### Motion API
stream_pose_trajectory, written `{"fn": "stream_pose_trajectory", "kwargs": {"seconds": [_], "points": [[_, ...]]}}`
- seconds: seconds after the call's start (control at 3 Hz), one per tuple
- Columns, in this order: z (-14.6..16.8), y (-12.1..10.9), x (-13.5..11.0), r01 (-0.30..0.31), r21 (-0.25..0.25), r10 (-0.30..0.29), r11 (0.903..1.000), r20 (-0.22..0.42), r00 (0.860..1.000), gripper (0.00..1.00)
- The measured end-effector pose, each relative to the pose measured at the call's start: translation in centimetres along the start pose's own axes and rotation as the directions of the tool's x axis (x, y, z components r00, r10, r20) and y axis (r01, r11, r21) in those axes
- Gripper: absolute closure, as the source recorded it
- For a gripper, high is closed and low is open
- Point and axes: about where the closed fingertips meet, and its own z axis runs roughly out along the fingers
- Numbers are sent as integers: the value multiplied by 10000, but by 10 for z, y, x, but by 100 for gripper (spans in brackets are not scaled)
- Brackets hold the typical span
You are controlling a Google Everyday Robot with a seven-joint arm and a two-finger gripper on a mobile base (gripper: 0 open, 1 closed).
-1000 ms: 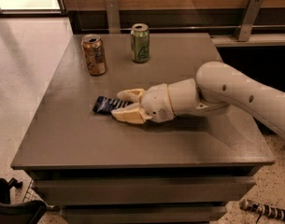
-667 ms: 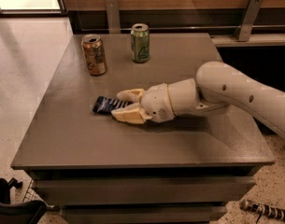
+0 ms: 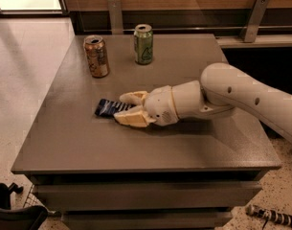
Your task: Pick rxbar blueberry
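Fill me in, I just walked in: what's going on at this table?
A one-armed robot is going for the rxbar blueberry, which lies flat on the grey table. Its gripper is down at table level, at the end of the bar nearer the arm; the bar is not lifted. A brown-orange can and a green can stand upright further back.

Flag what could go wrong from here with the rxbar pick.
1. The claw sits low on the table at only the right end of the rxbar blueberry. Most of the wrapper sticks out to the left, so it may pivot or slip on lifting.
2. The bar lies flat, so the claw could scrape the tabletop or push the bar away.
3. The brown-orange can and green can stand apart behind; only a wide swing back would likely hit them.
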Motion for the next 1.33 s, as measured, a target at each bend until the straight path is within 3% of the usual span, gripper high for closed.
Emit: {"fn": "stream_pose_trajectory", "kwargs": {"seconds": [1.33], "points": [[0,0,0,4,2,-4,10000,-1,10000,100]]}}
